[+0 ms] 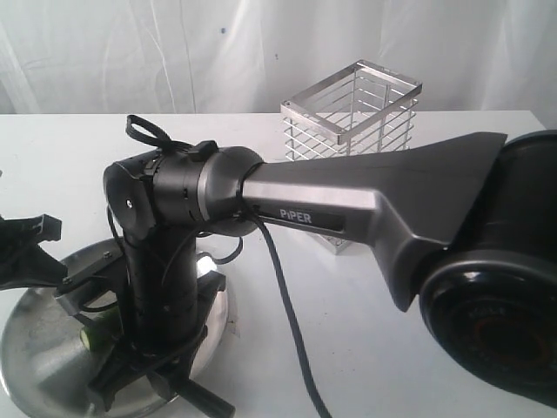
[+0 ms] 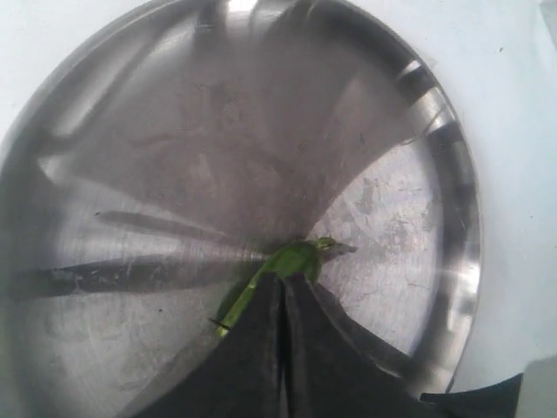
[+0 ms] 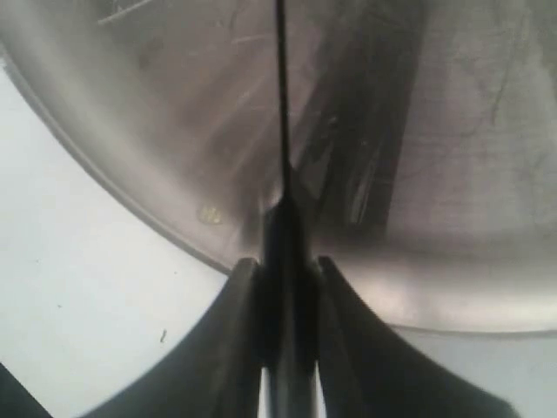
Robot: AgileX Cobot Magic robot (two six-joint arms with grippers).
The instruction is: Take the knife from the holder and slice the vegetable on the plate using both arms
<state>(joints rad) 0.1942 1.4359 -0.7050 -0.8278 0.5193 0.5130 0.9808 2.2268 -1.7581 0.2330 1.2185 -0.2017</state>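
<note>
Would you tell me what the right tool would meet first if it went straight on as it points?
Probably the plate: the knife in the right tool points at its bare surface.

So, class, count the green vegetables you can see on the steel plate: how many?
1. The vegetable lies on the plate, at the shut fingertips of the left gripper. More may be hidden under the right arm.
</note>
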